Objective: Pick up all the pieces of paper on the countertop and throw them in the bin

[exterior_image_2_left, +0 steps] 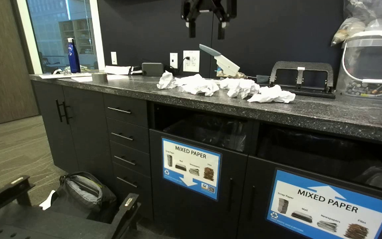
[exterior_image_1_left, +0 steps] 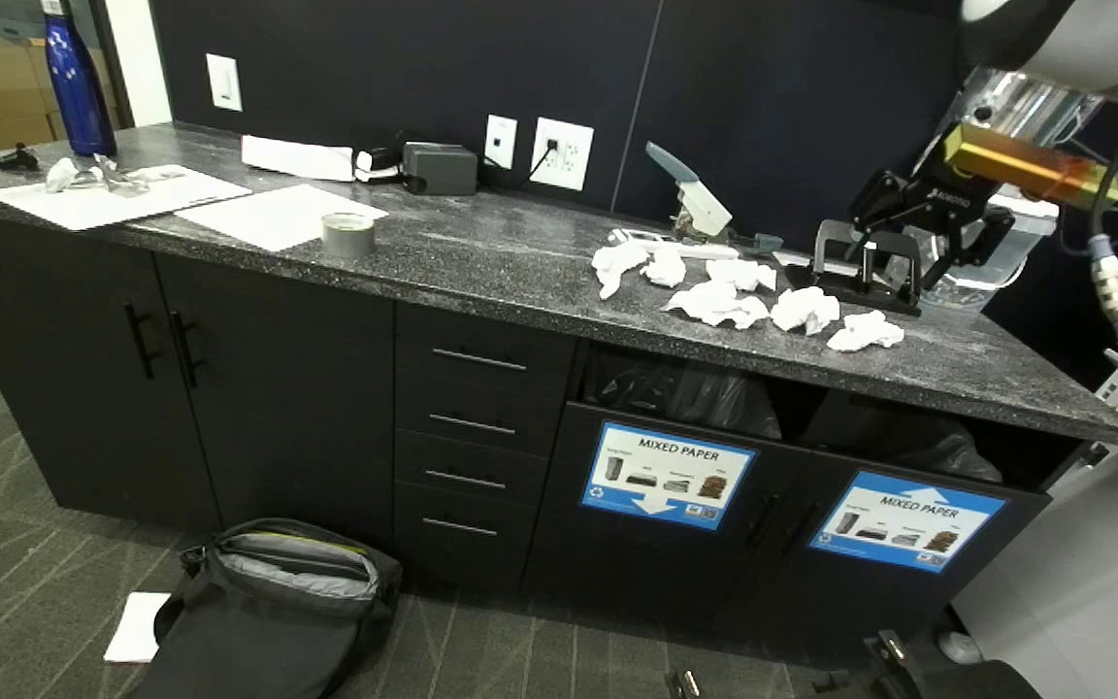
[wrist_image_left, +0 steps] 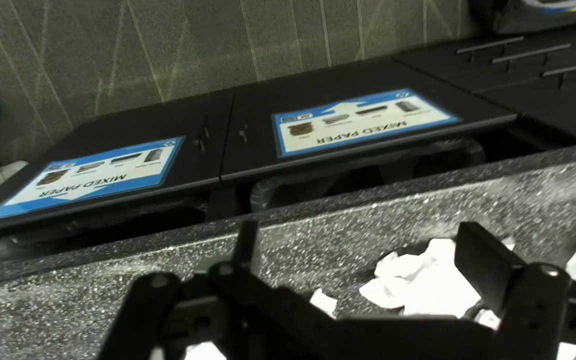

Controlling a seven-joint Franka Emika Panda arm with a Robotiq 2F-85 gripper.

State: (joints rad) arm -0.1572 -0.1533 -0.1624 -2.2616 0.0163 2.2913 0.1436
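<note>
Fingers (exterior_image_2_left: 192,31) spread, nothing held. Gripper (exterior_image_2_left: 207,32) up in the air, higher than the hole punch (exterior_image_2_left: 299,79). At least six crumpled paper wads (exterior_image_1_left: 719,304) to go, bunched on the countertop (exterior_image_1_left: 520,262) in front of the hole punch and off to one side of it. White scraps (exterior_image_1_left: 61,176) on a flat sheet (exterior_image_1_left: 74,210), well away from the hole punch: can't tell if paper. MIXED PAPER bins (exterior_image_1_left: 646,561) lower than the hole punch, under the countertop. Can't see inside from here, so no count of what's done.

Crumpled paper wads (exterior_image_1_left: 719,305) on countertop (exterior_image_1_left: 491,257)
</note>
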